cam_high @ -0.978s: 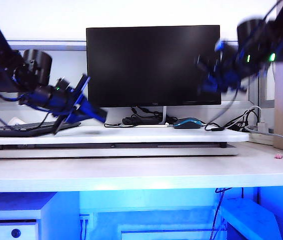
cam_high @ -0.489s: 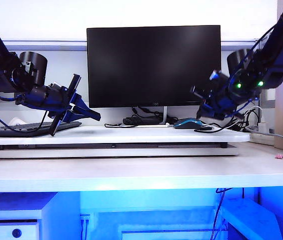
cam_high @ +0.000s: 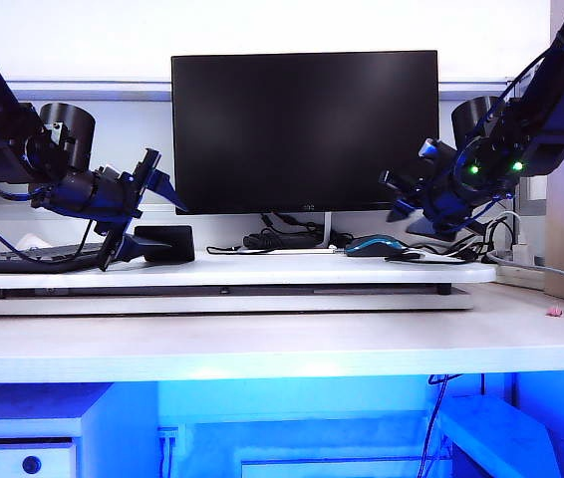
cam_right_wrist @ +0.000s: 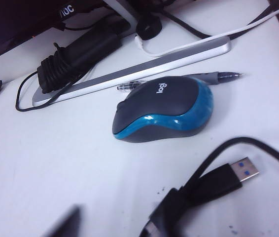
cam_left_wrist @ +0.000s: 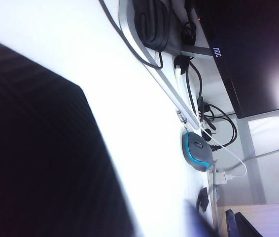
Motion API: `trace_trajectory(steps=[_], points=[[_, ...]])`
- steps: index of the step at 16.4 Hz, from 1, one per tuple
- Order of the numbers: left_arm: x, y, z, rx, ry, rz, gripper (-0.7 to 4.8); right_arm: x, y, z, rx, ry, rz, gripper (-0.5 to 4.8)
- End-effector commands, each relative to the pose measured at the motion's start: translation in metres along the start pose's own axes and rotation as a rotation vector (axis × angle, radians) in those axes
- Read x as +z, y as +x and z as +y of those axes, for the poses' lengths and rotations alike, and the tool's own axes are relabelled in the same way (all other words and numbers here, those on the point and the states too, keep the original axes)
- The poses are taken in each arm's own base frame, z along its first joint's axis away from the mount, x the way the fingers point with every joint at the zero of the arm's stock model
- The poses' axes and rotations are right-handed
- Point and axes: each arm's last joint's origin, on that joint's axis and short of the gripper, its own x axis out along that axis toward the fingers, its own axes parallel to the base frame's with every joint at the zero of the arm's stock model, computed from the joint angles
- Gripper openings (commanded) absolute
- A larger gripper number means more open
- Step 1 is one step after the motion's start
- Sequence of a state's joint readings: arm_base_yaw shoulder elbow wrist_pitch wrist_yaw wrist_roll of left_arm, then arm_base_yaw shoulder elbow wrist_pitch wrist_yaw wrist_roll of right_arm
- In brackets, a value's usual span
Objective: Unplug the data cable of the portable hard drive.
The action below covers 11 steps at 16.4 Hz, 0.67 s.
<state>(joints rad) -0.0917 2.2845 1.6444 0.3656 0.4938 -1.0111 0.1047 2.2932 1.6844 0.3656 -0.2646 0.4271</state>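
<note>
I see the data cable (cam_right_wrist: 213, 185) lying loose on the white tabletop (cam_high: 262, 267), its plug bare, just in front of the mouse (cam_right_wrist: 164, 108). The right end effector (cam_high: 409, 194) hangs above it (I cannot tell its jaws). The portable hard drive (cam_high: 165, 243) sits below the left end effector (cam_high: 159, 179), whose jaws are spread.

The drive (cam_left_wrist: 36, 163) was just a dark blur cut off by the frame edge up close, and the cable (cam_right_wrist: 213, 190) ran off the edge too.
</note>
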Motion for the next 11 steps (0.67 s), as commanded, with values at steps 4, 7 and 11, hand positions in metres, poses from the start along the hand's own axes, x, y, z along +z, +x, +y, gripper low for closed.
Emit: trace_trajectory(steps=[4,7,11], points=[[-0.008,0.001,0.011,-0.043,-0.163,0.182,4.79,0.012,-0.003,0.006,0.038,0.096,-0.017,3.65],[-0.008,0.001,0.003,-0.104,-0.345,0.314,4.79,0.045,-0.002,0.022,0.063,0.096,-0.012,4.07],[0.011,0.001,-0.028,-0.253,-0.279,0.265,4.79,0.077,-0.006,0.038,0.078,0.074,-0.041,4.23]])
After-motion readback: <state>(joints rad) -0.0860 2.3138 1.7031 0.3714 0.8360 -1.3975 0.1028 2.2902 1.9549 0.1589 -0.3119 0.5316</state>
